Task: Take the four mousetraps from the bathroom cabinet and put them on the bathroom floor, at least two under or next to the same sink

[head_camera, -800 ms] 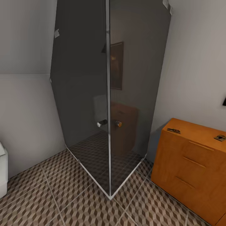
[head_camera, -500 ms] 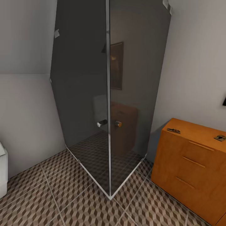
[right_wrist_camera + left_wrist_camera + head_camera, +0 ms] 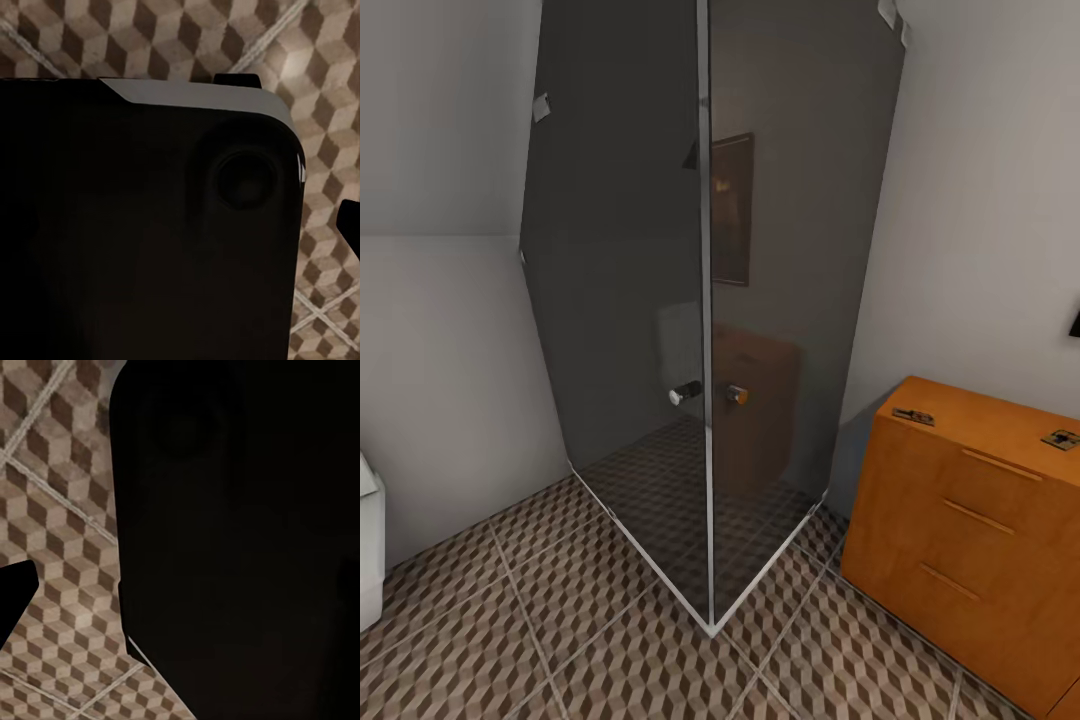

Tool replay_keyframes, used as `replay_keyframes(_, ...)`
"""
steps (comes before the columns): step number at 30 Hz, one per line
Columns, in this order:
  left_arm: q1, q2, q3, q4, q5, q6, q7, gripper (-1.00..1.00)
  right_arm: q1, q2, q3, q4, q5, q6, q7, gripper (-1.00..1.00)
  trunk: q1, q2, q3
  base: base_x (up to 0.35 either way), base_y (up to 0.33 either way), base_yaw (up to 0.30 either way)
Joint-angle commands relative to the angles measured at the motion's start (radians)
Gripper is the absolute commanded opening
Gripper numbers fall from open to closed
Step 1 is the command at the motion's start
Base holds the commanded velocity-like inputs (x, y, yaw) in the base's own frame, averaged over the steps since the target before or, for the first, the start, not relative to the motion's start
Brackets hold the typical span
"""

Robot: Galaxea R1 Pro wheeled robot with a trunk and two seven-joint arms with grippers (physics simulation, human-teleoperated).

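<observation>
The orange-brown cabinet [image 3: 970, 540] stands against the wall at the lower right of the head view. Two small mousetraps lie on its flat top, one [image 3: 913, 415] near its left corner and one [image 3: 1061, 438] at the picture's right edge. The cube-patterned bathroom floor [image 3: 560, 640] spreads across the foreground. The sink is out of view. In the left wrist view a dark finger [image 3: 15, 596] shows over the tiles beside the robot's black body [image 3: 240, 540]. In the right wrist view a dark finger [image 3: 351, 225] shows at the edge.
A tall dark glass shower enclosure [image 3: 710, 300] with chrome knobs [image 3: 685, 392] juts out in the middle, its corner pointing toward me. A white fixture [image 3: 368, 550] sits at the far left edge. Grey walls close off the back.
</observation>
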Motion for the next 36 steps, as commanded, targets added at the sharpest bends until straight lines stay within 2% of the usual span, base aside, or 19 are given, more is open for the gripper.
replay_keyframes(1,0.000,0.000,0.000,0.000,0.000,0.000,0.000,1.00,-0.001,0.001,-0.001,0.001,0.000,-0.009,0.000,1.00,0.000,-0.001,-0.001,0.000,0.000,0.000)
replay_keyframes(20,0.000,0.000,0.000,0.000,0.000,0.000,0.000,1.00,-0.001,0.001,0.000,0.001,0.000,-0.116,0.000,1.00,0.000,-0.001,-0.001,0.000,0.000,0.000)
replay_keyframes(36,0.000,-0.002,0.000,0.000,0.004,0.000,0.000,1.00,-0.001,0.002,-0.001,0.001,-0.002,-0.122,-0.002,1.00,0.000,-0.001,-0.001,0.000,0.000,0.000)
